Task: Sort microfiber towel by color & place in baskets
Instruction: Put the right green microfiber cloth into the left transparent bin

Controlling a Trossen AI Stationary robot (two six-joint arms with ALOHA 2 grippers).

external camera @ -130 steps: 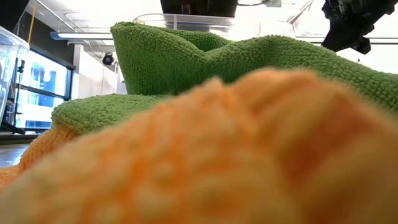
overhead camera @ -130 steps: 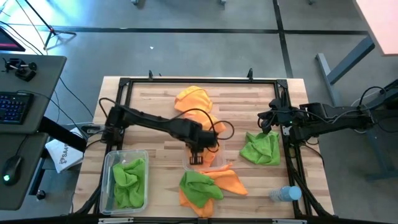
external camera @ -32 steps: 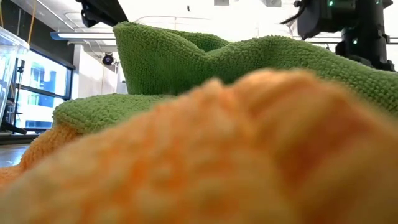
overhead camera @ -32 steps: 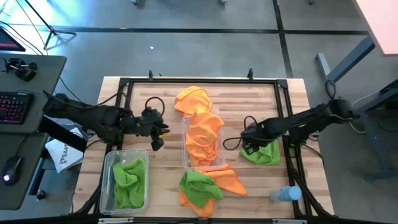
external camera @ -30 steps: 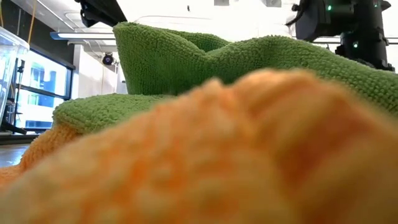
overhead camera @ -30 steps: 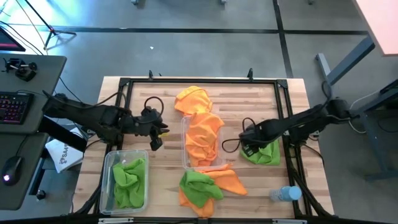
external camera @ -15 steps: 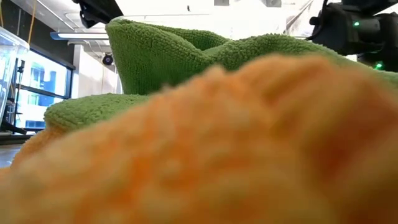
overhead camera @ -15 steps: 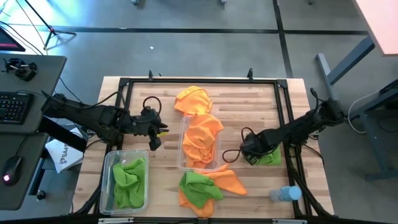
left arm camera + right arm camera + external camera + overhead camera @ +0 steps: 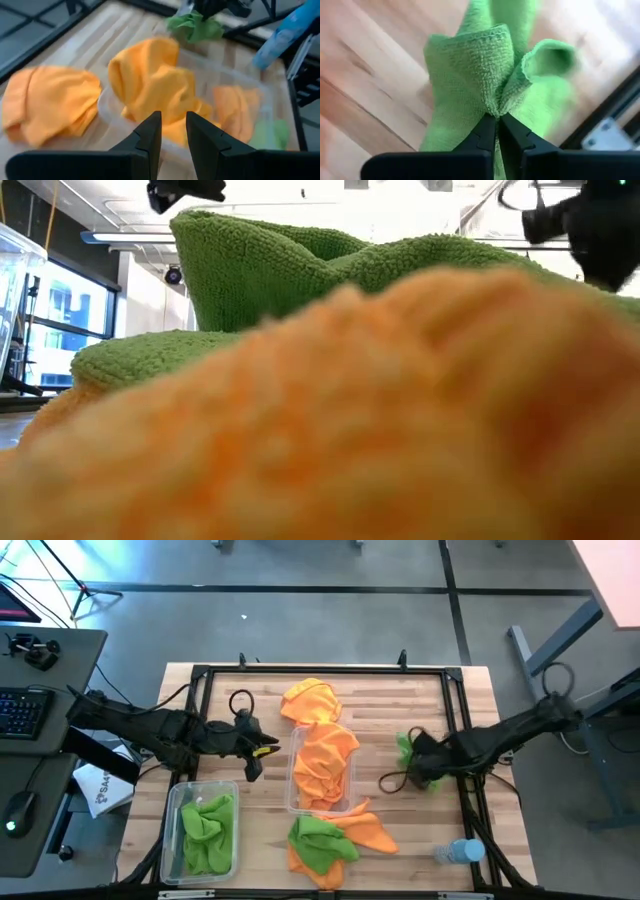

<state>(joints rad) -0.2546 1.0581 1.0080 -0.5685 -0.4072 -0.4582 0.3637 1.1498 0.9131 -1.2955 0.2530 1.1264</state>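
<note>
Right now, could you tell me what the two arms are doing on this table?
The right end effector is shut on a green towel at the table's right side. The left end effector hovers slightly open beside the middle bin of orange towels. The left bin holds green ones.

A pale wooden worktop (image 9: 250, 690) edged by a black frame (image 9: 325, 669) is seen. On it are set two clear baskets, one (image 9: 176, 840) holding green towels (image 9: 205, 830), the other (image 9: 296, 780) holding orange towels (image 9: 325, 765). An orange towel (image 9: 312, 698), a green-and-orange heap (image 9: 335, 838) and a blue-capped bottle (image 9: 458, 852) also lie there.
</note>
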